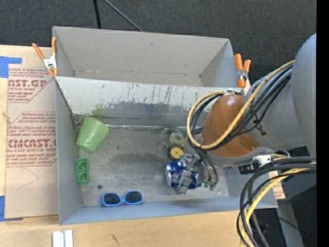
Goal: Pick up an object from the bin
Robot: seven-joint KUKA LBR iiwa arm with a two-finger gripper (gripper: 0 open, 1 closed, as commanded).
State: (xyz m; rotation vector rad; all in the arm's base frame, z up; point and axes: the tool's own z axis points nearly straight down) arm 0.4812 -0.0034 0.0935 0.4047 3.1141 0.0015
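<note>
My gripper (201, 172) is low in the bin's right part, under the orange wrist cover. It sits right against a crumpled blue and silver thing (177, 175), which looks like a crushed can or wrapper lying on the bin floor. Part of that blue thing is hidden behind the gripper. A small yellow round piece (176, 152) lies just above the blue thing. A pale greenish ring-shaped piece (176, 137) rests a little farther back.
A light green plastic cup (91, 134) lies on its side at the bin's left. Below it sits a small green block (81, 171). Blue sunglasses (122, 198) lie along the front wall. Cables loop around the wrist at the right.
</note>
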